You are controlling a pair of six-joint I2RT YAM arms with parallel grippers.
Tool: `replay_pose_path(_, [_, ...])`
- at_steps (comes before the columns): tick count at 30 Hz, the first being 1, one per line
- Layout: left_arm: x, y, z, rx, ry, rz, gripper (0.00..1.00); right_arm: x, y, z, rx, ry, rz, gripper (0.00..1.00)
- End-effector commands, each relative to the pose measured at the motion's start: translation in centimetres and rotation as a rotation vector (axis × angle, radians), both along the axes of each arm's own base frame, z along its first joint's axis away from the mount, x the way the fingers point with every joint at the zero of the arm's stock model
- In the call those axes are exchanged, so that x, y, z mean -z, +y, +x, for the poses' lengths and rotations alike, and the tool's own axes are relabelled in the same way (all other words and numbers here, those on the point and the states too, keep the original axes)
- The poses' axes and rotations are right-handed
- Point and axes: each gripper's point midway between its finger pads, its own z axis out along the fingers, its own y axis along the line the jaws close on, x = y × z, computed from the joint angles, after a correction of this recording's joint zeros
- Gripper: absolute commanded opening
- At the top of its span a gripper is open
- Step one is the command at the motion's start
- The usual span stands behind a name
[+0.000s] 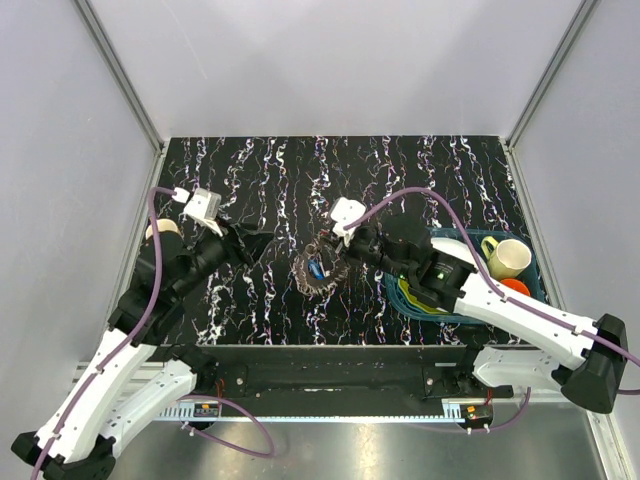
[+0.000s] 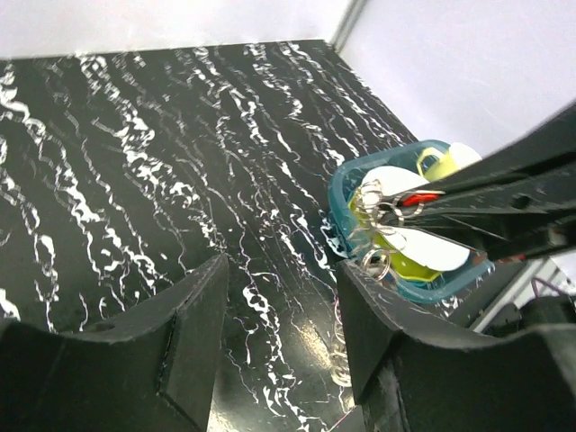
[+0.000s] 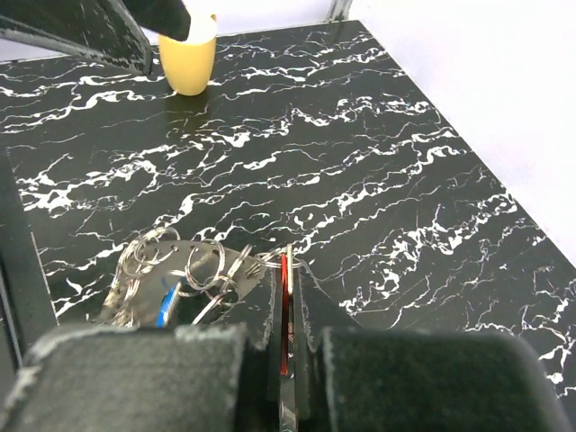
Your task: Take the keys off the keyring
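The keyring [image 1: 318,270], a silvery-brown ring fringed with small loops, hangs in the air above the table's middle, held up by my right gripper. My right gripper [image 1: 347,246] is shut on the red key [image 3: 284,306], pinched edge-on between its fingers; the key hangs from a small split ring [image 3: 290,256] on the keyring [image 3: 171,274]. The blue key [image 3: 166,304] hangs inside the ring and also shows in the top view [image 1: 315,269]. My left gripper [image 1: 246,247] is open and empty, just left of the keyring. In the left wrist view the red key [image 2: 416,199] and loops [image 2: 373,225] show beyond its right finger [image 2: 382,333].
A teal basket [image 1: 532,262] at the right holds a yellow-handled mug [image 1: 507,257], plates and an orange item. A yellow cup [image 3: 189,59] stands at the table's left edge behind the left arm. Grey walls close the table on three sides.
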Motion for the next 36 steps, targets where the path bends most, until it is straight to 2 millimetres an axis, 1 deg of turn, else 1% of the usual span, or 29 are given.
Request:
replay_pose_path(1, [-4.0, -1.4, -1.6, 0.152, -0.178, 0.024, 0.54, -4.0, -0.3, -1.2, -0.053, -0.069, 0.101, 0.00])
replay_pose_path(3, [-4.0, -2.2, -2.2, 0.219, -0.191, 0.026, 0.54, -3.9, -0.6, -2.0, -0.084, -0.096, 0.102, 0.00])
replay_pose_path(4, [-4.3, -2.6, -2.3, 0.242, -0.207, 0.018, 0.54, -3.9, -0.7, -2.2, -0.095, -0.104, 0.098, 0.00])
replay_pose_path(5, [-4.2, -2.9, -2.4, 0.265, -0.206, 0.017, 0.54, -4.2, -0.9, -2.6, -0.106, -0.115, 0.101, 0.00])
replay_pose_path(6, [-4.1, -3.3, -2.8, 0.298, -0.199, 0.007, 0.53, -4.0, -0.9, -2.9, -0.126, -0.114, 0.081, 0.00])
replay_pose_path(7, [-4.7, -3.5, -3.0, 0.307, -0.219, -0.011, 0.53, -4.2, -1.0, -3.1, -0.136, -0.118, 0.072, 0.00])
replay_pose_path(8, [-4.4, -3.7, -3.2, 0.325, -0.219, -0.021, 0.52, -5.3, -1.1, -3.4, -0.150, -0.136, 0.082, 0.00])
replay_pose_path(9, [-4.7, -4.1, -4.1, 0.371, -0.240, -0.038, 0.52, -4.4, -1.1, -4.2, -0.198, -0.127, 0.033, 0.00])
replay_pose_path(10, [-4.9, -4.3, -4.4, 0.395, -0.270, -0.052, 0.53, -4.5, -1.1, -4.8, -0.233, -0.135, 0.019, 0.00])
replay_pose_path(11, [-5.1, -4.7, -5.1, 0.442, -0.287, -0.060, 0.53, -5.0, -0.8, -5.9, -0.304, -0.151, 0.009, 0.00])
replay_pose_path(12, [-5.4, -4.8, -5.5, 0.463, -0.311, -0.065, 0.53, -3.7, -1.0, -6.5, -0.344, -0.145, -0.062, 0.00])
replay_pose_path(13, [-5.4, -5.0, -5.9, 0.487, -0.318, -0.067, 0.53, -4.5, -1.1, -7.0, -0.378, -0.163, -0.078, 0.00])
replay_pose_path(14, [-5.3, -5.3, -6.5, 0.533, -0.323, -0.066, 0.53, -4.1, -0.9, -7.5, -0.420, -0.164, -0.112, 0.00])
replay_pose_path(15, [-5.4, -5.5, -6.9, 0.559, -0.329, -0.066, 0.53, -3.3, -1.3, -7.7, -0.438, -0.154, -0.158, 0.00])
replay_pose_path(16, [-5.2, -5.6, -7.2, 0.583, -0.329, -0.065, 0.53, -4.0, -1.4, -7.8, -0.445, -0.168, -0.161, 0.00])
replay_pose_path(18, [-5.7, -5.9, -8.1, 0.640, -0.362, -0.070, 0.53, -4.3, -1.7, -8.5, -0.477, -0.186, -0.173, 0.00])
replay_pose_path(20, [-5.6, -6.1, -8.9, 0.689, -0.372, -0.077, 0.53, -5.5, -2.1, -9.5, -0.520, -0.230, -0.157, 0.00])
replay_pose_path(21, [-6.3, -6.1, -9.1, 0.699, -0.413, -0.092, 0.53, -5.7, -2.2, -9.9, -0.539, -0.242, -0.154, 0.00])
replay_pose_path(22, [-6.0, -6.3, -9.3, 0.714, -0.415, -0.104, 0.53, -6.4, -2.4, -10.2, -0.545, -0.259, -0.143, 0.00])
replay_pose_path(23, [-6.1, -6.4, -10.0, 0.746, -0.403, -0.131, 0.53, -6.5, -2.5, -10.6, -0.568, -0.271, -0.149, 0.00])
replay_pose_path(24, [-6.4, -6.5, -10.3, 0.766, -0.437, -0.149, 0.53, -6.7, -2.6, -10.7, -0.572, -0.278, -0.152, 0.00])
replay_pose_path(25, [-6.4, -6.6, -10.5, 0.786, -0.412, -0.171, 0.53, -7.1, -2.6, -10.6, -0.573, -0.288, -0.154, 0.00])
replay_pose_path(27, [-6.2, -6.8, -11.0, 0.824, -0.409, -0.179, 0.53, -7.1, -2.7, -10.4, -0.569, -0.297, -0.172, 0.00])
replay_pose_path(31, [-5.3, -6.9, -11.2, 0.849, -0.372, -0.182, 0.52, -7.4, -2.5, -10.4, -0.573, -0.305, -0.168, 0.00])
replay_pose_path(32, [-5.6, -6.8, -11.3, 0.846, -0.390, -0.187, 0.50, -7.8, -2.4, -10.5, -0.573, -0.309, -0.154, 0.00])
replay_pose_path(34, [-5.5, -6.9, -11.4, 0.846, -0.386, -0.203, 0.45, -7.9, -2.3, -10.5, -0.573, -0.313, -0.142, 0.00])
replay_pose_path(35, [-6.0, -6.8, -11.5, 0.839, -0.415, -0.214, 0.43, -8.3, -2.2, -10.3, -0.565, -0.323, -0.126, 0.00])
replay_pose_path(36, [-6.2, -6.8, -11.7, 0.845, -0.420, -0.224, 0.43, -8.4, -2.1, -10.2, -0.557, -0.330, -0.118, 0.00])
